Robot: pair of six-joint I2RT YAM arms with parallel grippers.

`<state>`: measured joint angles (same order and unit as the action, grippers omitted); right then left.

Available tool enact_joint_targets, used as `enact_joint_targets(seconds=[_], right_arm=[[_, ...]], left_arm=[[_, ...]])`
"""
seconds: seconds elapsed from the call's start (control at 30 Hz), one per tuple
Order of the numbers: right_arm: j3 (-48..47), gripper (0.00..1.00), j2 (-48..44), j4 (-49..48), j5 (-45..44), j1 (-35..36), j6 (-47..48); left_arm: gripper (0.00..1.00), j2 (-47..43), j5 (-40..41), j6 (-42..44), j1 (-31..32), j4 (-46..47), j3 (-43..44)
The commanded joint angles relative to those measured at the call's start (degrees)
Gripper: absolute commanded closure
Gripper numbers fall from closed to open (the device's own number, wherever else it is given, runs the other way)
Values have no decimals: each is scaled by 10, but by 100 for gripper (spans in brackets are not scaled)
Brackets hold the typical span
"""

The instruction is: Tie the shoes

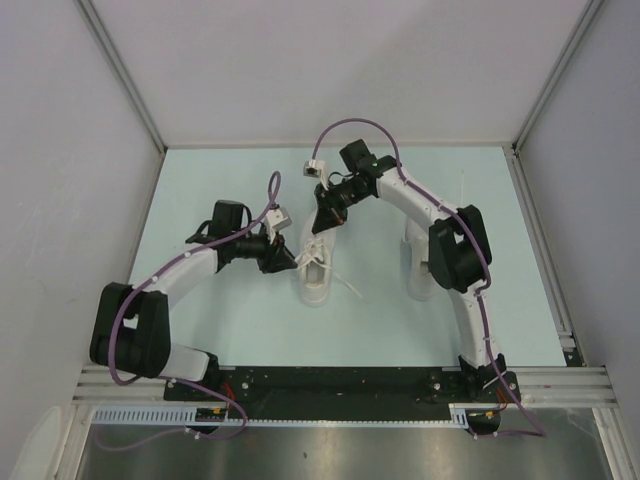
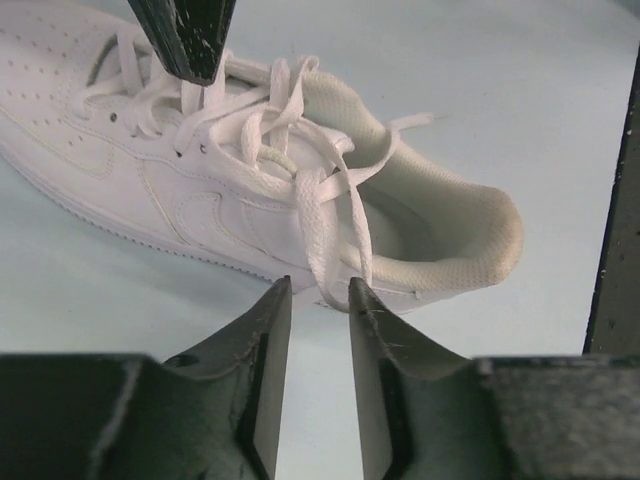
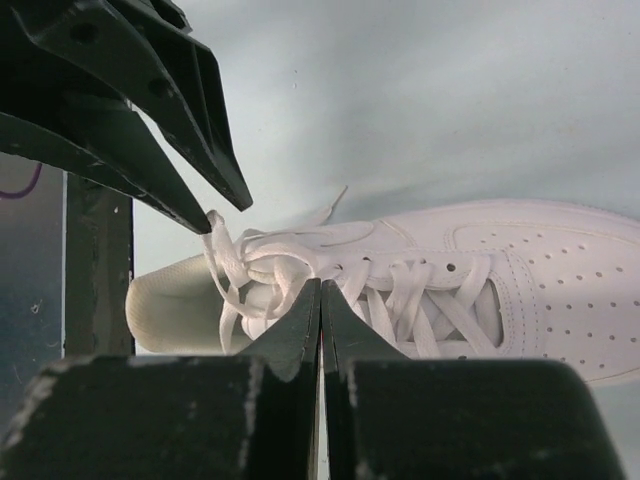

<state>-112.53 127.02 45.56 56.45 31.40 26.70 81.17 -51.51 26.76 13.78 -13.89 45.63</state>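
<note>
One white shoe (image 1: 316, 278) lies mid-table, heel toward the arms; a lace end (image 1: 350, 287) trails off to its right. The same shoe (image 2: 180, 200) fills both wrist views, its laces (image 2: 290, 170) bunched loosely over the tongue. My left gripper (image 2: 320, 285) stands open at the shoe's left side, a hanging lace loop (image 2: 325, 250) between its tips and free of them. My right gripper (image 3: 320, 285) is shut, tips down among the laces (image 3: 400, 290); no lace shows between the jaws. The other shoe (image 1: 417, 282) lies to the right, partly under the right arm.
Grey walls close in the pale table (image 1: 220, 180) on three sides. A black mounting rail (image 1: 340, 385) runs along the near edge. Purple cables (image 1: 350, 125) loop above both wrists. The right arm's elbow (image 1: 455, 250) hangs over the second shoe.
</note>
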Motion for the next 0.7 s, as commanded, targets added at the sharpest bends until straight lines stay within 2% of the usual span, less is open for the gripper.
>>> enact_joint_targets(seconds=[0.0, 0.1, 0.27, 0.5, 0.67], right_arm=[[21, 100, -53, -43, 24, -4, -25], [37, 100, -63, -60, 25, -5, -34], [40, 100, -64, -73, 22, -5, -42], [28, 100, -63, -57, 21, -21, -53], [57, 82, -89, -48, 15, -37, -55]], left_arm=[[63, -59, -46, -28, -15, 48, -3], [61, -68, -30, -89, -18, 100, 14], [54, -10, 2, -203, -9, 156, 51], [57, 30, 25, -231, 13, 120, 78], [59, 39, 27, -247, 13, 107, 76]])
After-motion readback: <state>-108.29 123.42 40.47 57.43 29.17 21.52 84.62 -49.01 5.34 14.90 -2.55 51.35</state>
